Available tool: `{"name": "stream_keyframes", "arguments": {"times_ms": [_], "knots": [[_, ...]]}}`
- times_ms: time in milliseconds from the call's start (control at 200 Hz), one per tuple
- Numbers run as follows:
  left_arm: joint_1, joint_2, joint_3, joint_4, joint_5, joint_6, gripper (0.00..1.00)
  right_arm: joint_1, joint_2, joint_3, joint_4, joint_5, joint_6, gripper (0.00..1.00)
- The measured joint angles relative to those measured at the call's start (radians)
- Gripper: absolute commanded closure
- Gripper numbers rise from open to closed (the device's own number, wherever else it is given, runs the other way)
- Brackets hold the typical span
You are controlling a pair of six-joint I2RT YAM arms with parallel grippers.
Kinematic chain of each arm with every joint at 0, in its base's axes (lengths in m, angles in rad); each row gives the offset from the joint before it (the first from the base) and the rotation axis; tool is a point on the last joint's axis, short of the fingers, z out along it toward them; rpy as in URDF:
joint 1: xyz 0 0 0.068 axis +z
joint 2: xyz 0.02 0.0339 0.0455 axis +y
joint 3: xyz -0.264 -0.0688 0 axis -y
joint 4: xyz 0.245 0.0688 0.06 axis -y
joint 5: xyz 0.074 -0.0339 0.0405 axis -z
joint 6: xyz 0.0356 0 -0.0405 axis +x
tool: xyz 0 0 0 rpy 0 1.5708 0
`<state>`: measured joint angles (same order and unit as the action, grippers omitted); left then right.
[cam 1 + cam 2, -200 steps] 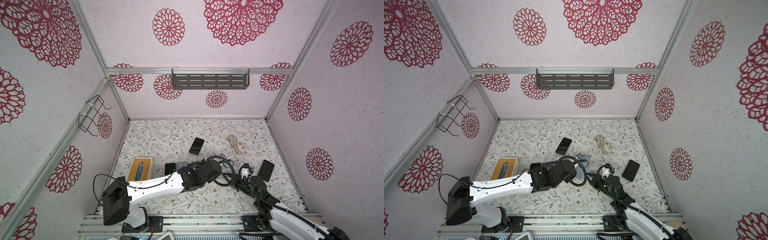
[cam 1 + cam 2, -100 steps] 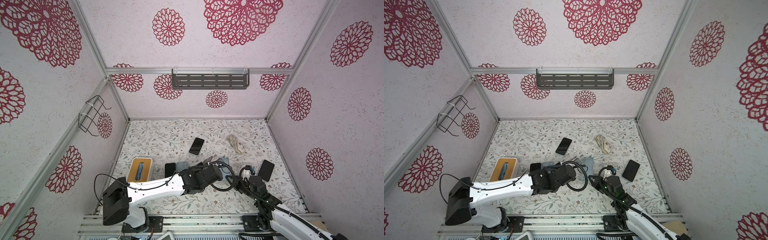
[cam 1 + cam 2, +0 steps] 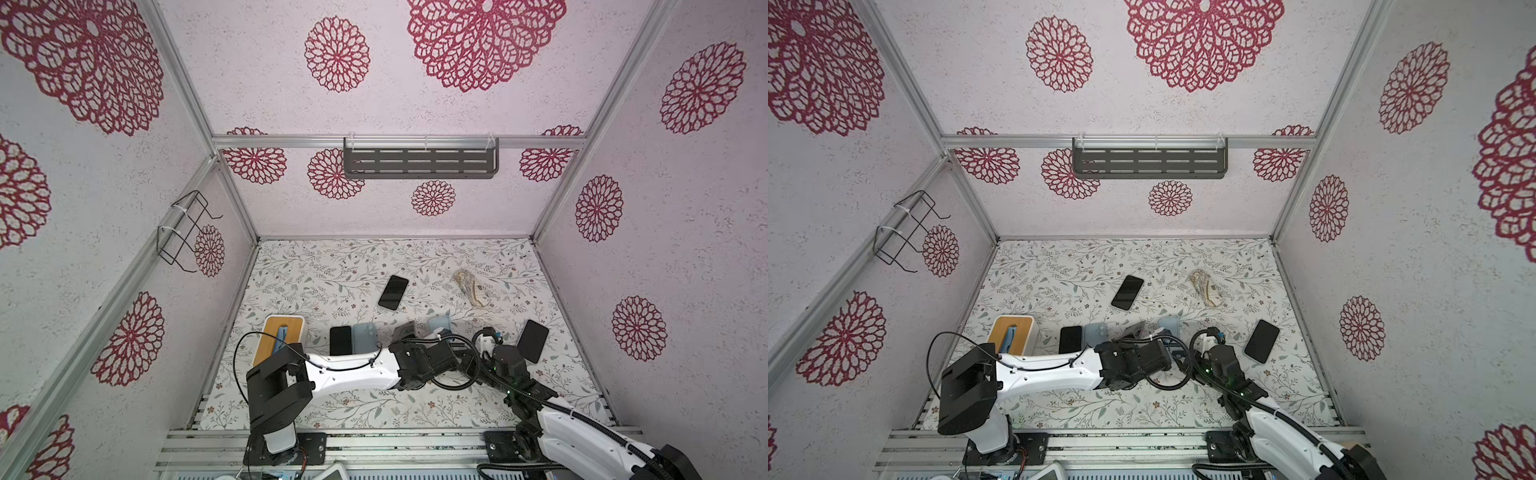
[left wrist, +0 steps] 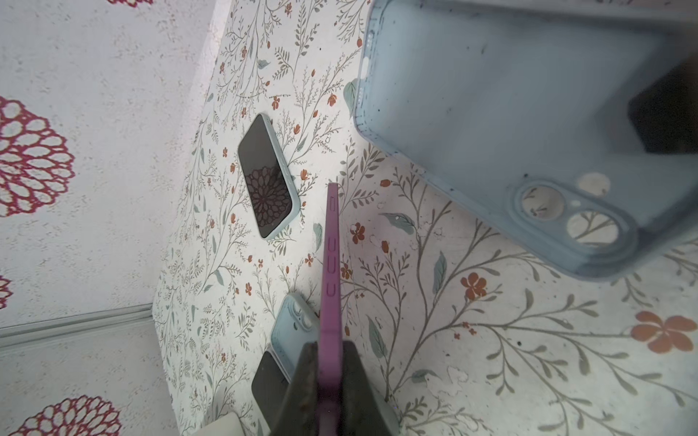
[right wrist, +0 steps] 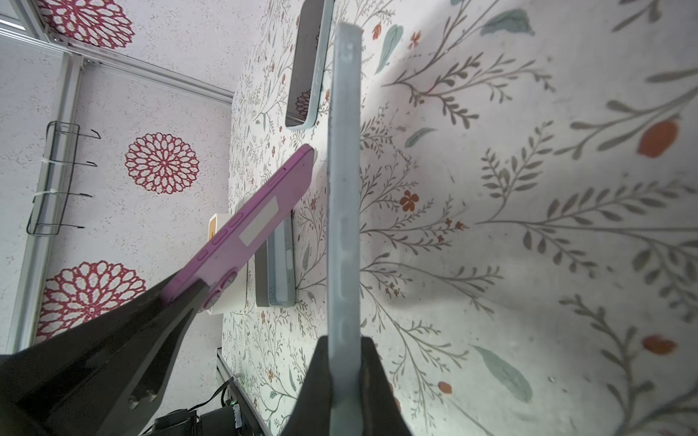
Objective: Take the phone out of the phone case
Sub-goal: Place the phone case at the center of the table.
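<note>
My left gripper [image 4: 330, 362] is shut on a pink phone [image 4: 331, 264], which I see edge-on, lifted off the table. My right gripper [image 5: 343, 362] is shut on a light blue phone case [image 5: 343, 188], also edge-on. In the left wrist view the phone case [image 4: 510, 132] is empty, and the table shows through its camera holes. The right wrist view shows the phone [image 5: 257, 222] clear of the case, pinched by the left fingers [image 5: 151, 321]. In both top views the phone [image 3: 405, 330] [image 3: 1136, 329] and the case [image 3: 439, 323] [image 3: 1169, 324] stand a little apart between the two wrists.
A black phone [image 3: 340, 340] and a blue case [image 3: 365, 337] lie side by side next to a wood-topped white box [image 3: 281, 340]. Another cased phone [image 3: 392, 292] lies further back, a dark phone [image 3: 532, 340] at the right, and a crumpled wrapper [image 3: 469, 286] at the back right.
A second ago phone and case were close together between the two wrists. They now show as separate pieces with a gap between them, and both wrists have shifted slightly.
</note>
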<state>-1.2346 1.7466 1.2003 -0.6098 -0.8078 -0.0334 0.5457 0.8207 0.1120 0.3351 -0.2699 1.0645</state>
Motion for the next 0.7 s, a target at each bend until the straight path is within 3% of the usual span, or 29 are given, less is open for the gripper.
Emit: {"name": "stream_keyframes", "arguments": {"times_ms": [235, 701], "knots": [[-0.007, 0.067, 0.009, -0.014, -0.04, -0.006, 1.0, 0.0, 0.058, 0.0, 0.056, -0.024, 0.0, 1.0], [-0.028, 0.072, 0.008, -0.014, -0.059, -0.021, 1.0, -0.002, 0.102, 0.0, 0.105, -0.041, 0.0, 1.0]]}}
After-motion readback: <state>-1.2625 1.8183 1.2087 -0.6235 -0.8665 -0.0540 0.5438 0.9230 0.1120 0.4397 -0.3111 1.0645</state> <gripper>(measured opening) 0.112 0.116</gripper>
